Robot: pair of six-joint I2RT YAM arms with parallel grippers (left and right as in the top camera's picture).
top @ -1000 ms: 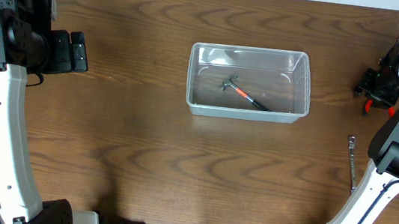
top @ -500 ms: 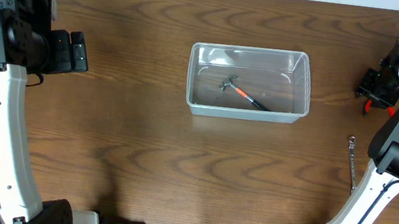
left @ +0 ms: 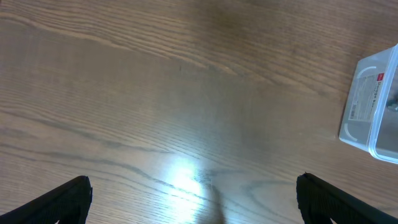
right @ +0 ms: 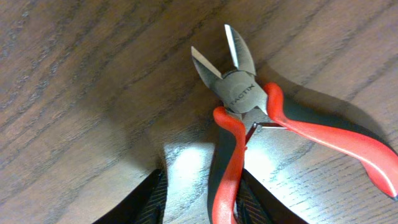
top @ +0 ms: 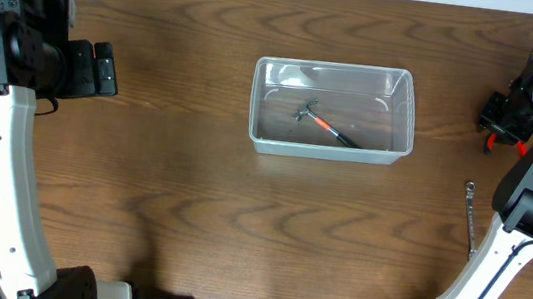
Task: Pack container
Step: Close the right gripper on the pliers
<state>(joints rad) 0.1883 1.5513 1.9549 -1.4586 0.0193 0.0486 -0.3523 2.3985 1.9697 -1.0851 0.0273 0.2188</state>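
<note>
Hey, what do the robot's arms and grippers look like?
The left arm and right arm have smooth white shells, black joint housings and thin black cables running along them. The left gripper and right gripper are black, with dark, flat fingers.

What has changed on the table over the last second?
The right pincer shifted slightly toward the table's right edge. Its fingers straddle one red handle of the cutters, but no firm grip shows yet. Nothing was let go. The container, the orange-handled tool inside it and the left pincer stayed as they were.
</note>
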